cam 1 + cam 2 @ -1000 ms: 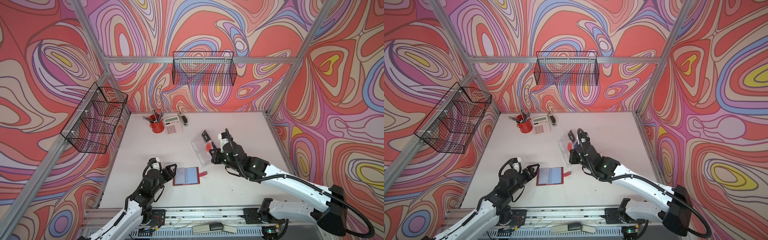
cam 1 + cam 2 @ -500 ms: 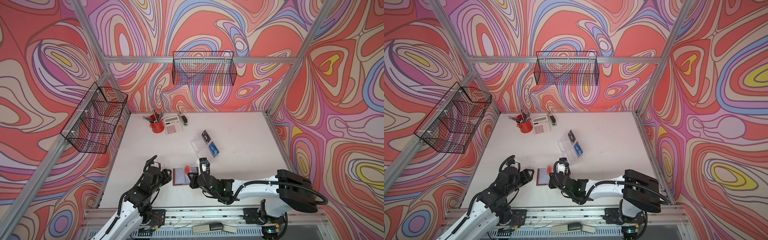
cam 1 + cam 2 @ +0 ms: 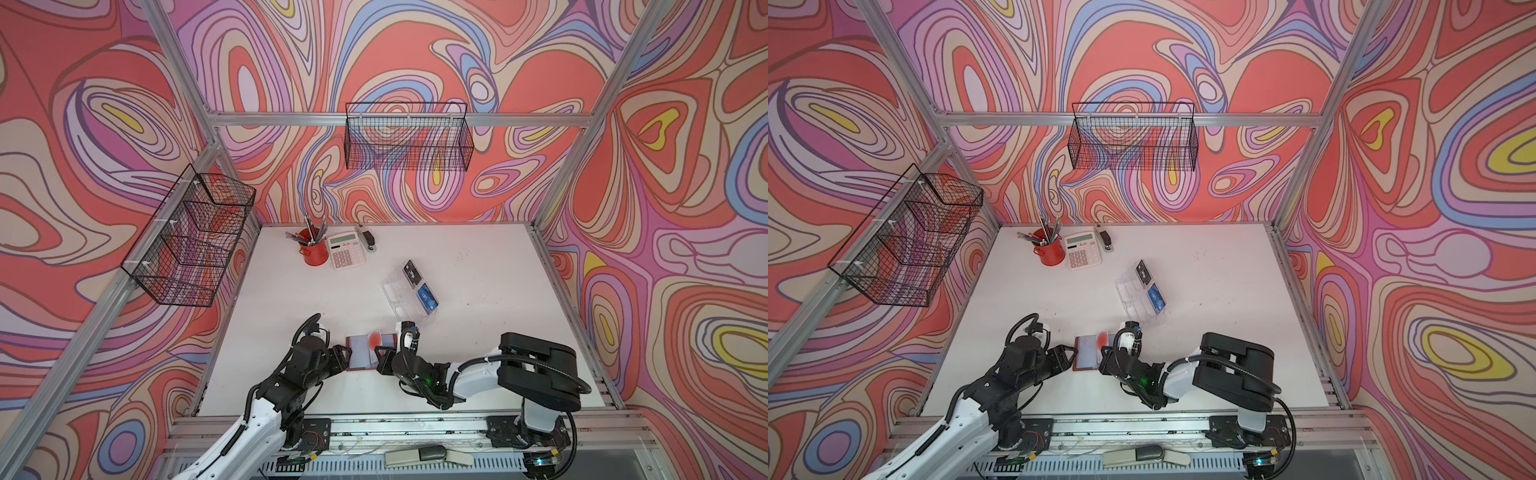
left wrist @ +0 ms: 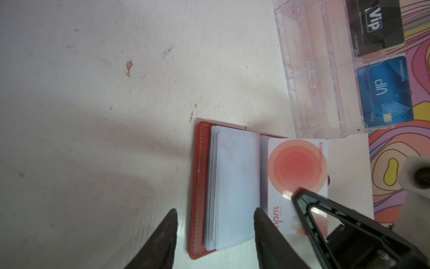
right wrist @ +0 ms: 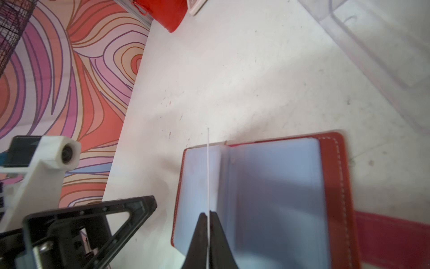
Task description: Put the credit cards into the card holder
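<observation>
At the front of the white table (image 3: 478, 340), the card holder (image 3: 358, 355) lay open and flat. Its pale sleeves (image 4: 237, 181) faced up. The left gripper (image 3: 347, 354) was at the holder's left side, and it was open. Its two fingers (image 4: 160, 244) stood apart, one out past the red cover (image 4: 197, 198) and one by the middle fold. The left half of the holder sat between them. There was a small gap between the outer finger and the cover. The right gripper (image 5: 208, 213) was pinched shut on a white card (image 4: 297, 167) with a big red dot. It held the card over the right half of the holder, with one edge near the fold. I could not tell if that edge was inside a sleeve. A bit farther back and to the right stood a clear stand (image 3: 401, 297). A blue card (image 3: 426, 297) and a black card (image 3: 411, 274) sat in it side by side, the black one farther back. At the far edge of the table was a red cup (image 3: 313, 255) full of pens (image 3: 309, 232). A calculator (image 3: 345, 250) lay just beside it, and a stapler (image 3: 365, 240) lay next to that. Two wire baskets (image 3: 407, 141) hung on the walls.
</observation>
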